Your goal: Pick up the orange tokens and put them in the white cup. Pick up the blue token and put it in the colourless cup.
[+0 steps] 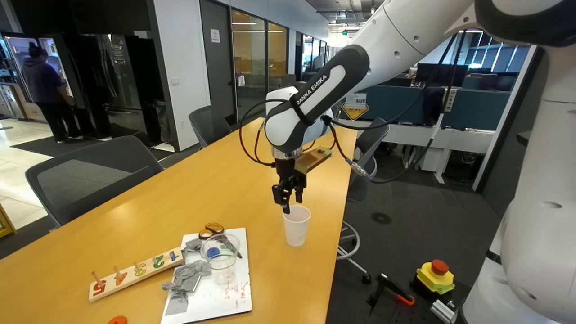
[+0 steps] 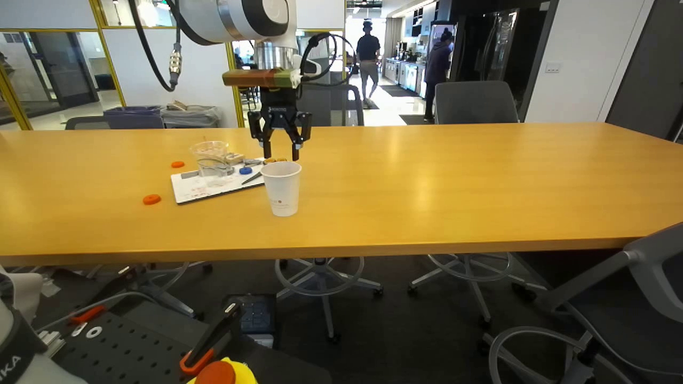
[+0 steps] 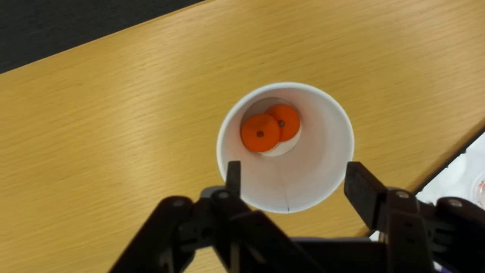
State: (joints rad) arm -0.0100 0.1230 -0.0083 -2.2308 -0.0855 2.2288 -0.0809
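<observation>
The white cup (image 1: 296, 229) stands upright on the table, also in an exterior view (image 2: 283, 189). In the wrist view, two overlapping orange tokens (image 3: 259, 132) lie at the bottom of the white cup (image 3: 335, 151). My gripper (image 3: 292, 178) is open and empty above the cup's mouth, as both exterior views show (image 1: 292, 203) (image 2: 281, 152). Two more orange tokens (image 2: 151, 199) (image 2: 177, 164) lie on the table; one shows at the bottom edge of an exterior view (image 1: 118, 320). The colourless cup (image 2: 209, 156) stands on a whiteboard. The blue token (image 2: 245, 170) lies on the whiteboard beside it.
The whiteboard (image 1: 234, 297) also bears scissors (image 1: 214, 228) and crumpled grey pieces (image 1: 191, 274). A wooden number strip with pegs (image 1: 137, 272) lies beside it. The table's edge (image 2: 341, 249) runs close to the white cup. Chairs (image 1: 92, 175) stand around the table.
</observation>
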